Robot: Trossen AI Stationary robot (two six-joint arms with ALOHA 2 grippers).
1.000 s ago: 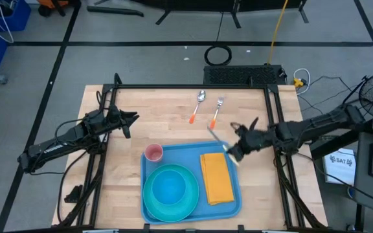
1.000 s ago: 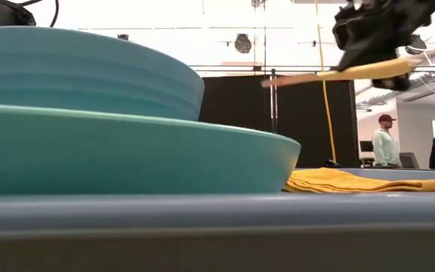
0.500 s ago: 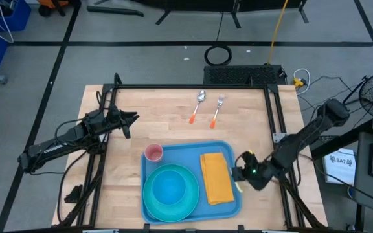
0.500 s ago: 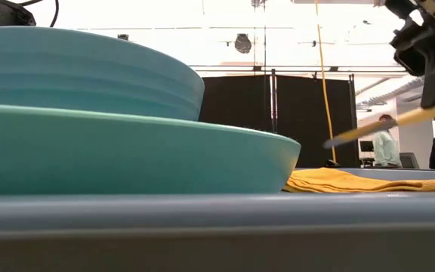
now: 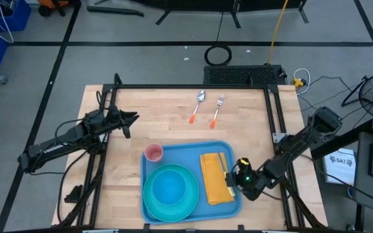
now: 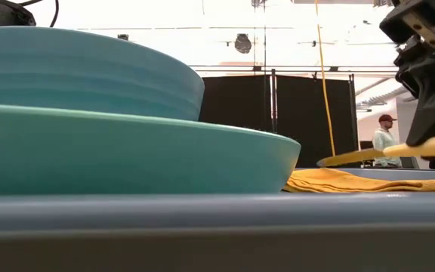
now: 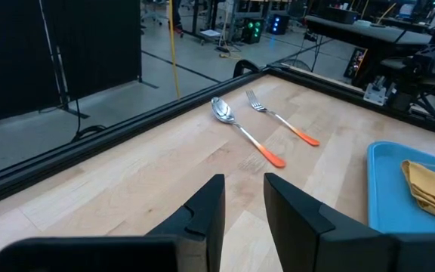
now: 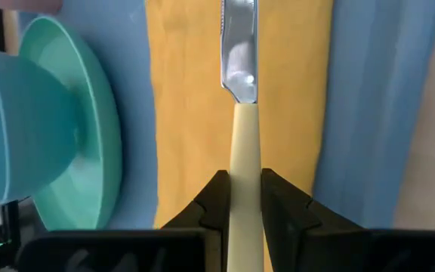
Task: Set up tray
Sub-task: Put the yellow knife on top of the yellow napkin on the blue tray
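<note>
High view: the light-blue tray (image 5: 191,178) sits at the near middle of the worktop (image 5: 141,116), carrying a teal plate (image 5: 170,191) with a bowl on it, a pink cup (image 5: 153,153) at its far-left corner and a yellow napkin (image 5: 216,177) on its right half. Over the last second the right pincer (image 5: 234,178) has swung from above the tray's far-right corner round to the tray's right edge and dropped lower; it now sits just beside the napkin. The spoon (image 5: 197,105) and fork (image 5: 217,110) lie untouched on the far worktop. The left pincer (image 5: 132,117) has not moved, parked well left of the tray.

Low view: the knife (image 6: 384,153) has come down from high above to just over the napkin (image 6: 368,180), nearly level, not yet resting.

Left wrist view: the left pincer (image 7: 244,200) holds nothing, its jaws a little apart.

Right wrist view: the right pincer (image 8: 245,198) is clamped on the knife's cream handle, blade pointing along the napkin (image 8: 278,113).

Finding: placement of the knife appears imminent; spoon and fork likely remain outstanding.
</note>
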